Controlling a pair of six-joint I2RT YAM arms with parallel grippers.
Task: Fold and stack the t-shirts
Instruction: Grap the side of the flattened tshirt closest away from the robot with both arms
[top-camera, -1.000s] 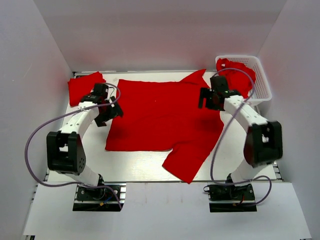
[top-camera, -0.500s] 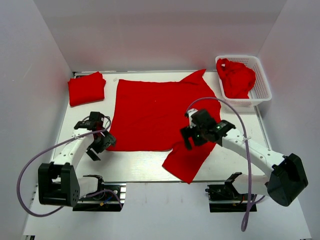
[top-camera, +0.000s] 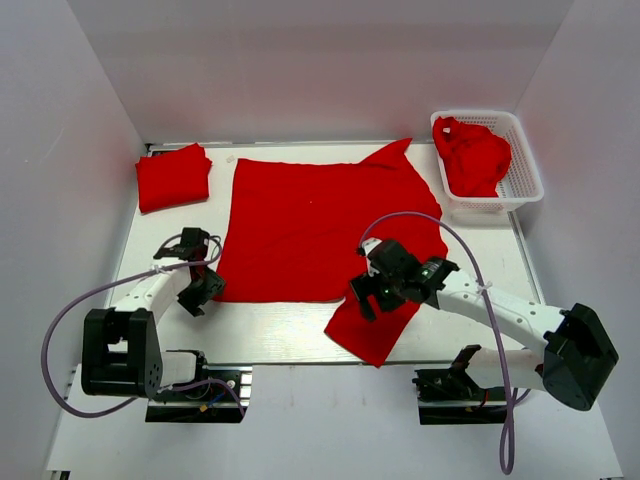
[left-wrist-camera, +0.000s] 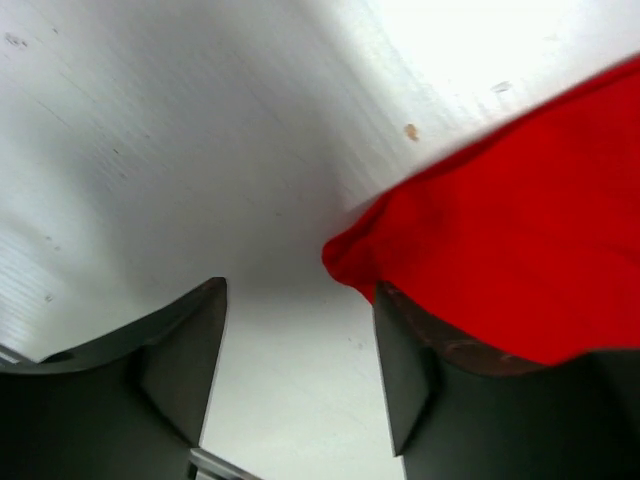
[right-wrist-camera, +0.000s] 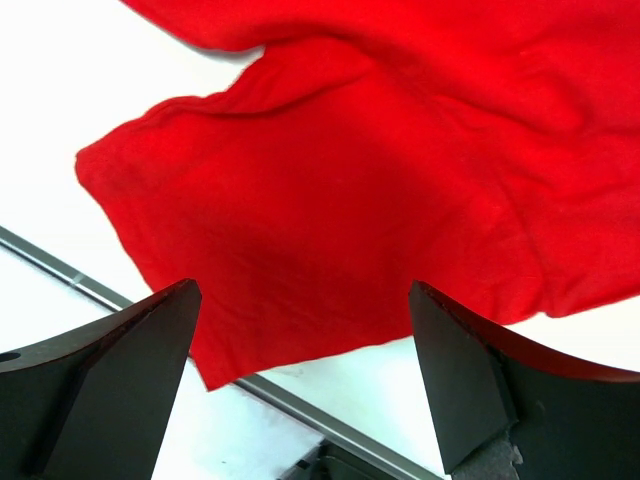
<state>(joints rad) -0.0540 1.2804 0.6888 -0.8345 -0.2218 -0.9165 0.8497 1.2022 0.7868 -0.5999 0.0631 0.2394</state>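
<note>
One red t-shirt (top-camera: 320, 215) lies spread flat mid-table, its near sleeve (top-camera: 375, 325) reaching the front edge. A folded t-shirt (top-camera: 173, 176) rests at the back left. A crumpled t-shirt (top-camera: 474, 155) fills the basket. My left gripper (top-camera: 206, 288) is low at the spread shirt's near-left corner. In the left wrist view that corner (left-wrist-camera: 500, 240) lies on the table beneath and beyond the right finger's tip, and bare table shows between the parted jaws of the gripper (left-wrist-camera: 300, 310). My right gripper (top-camera: 362, 298) hovers open over the near sleeve (right-wrist-camera: 330, 200), with the gripper (right-wrist-camera: 305, 300) holding nothing.
The white lattice basket (top-camera: 528, 165) stands at the back right. White walls close in the table on three sides. The table's front metal rail (right-wrist-camera: 60, 268) runs just under the sleeve's tip. Both arm bases sit at the near edge.
Both arms swung toward the near side. The left gripper dropped to the spread shirt's near-left corner. The right gripper left the basket area and came over the near sleeve.
</note>
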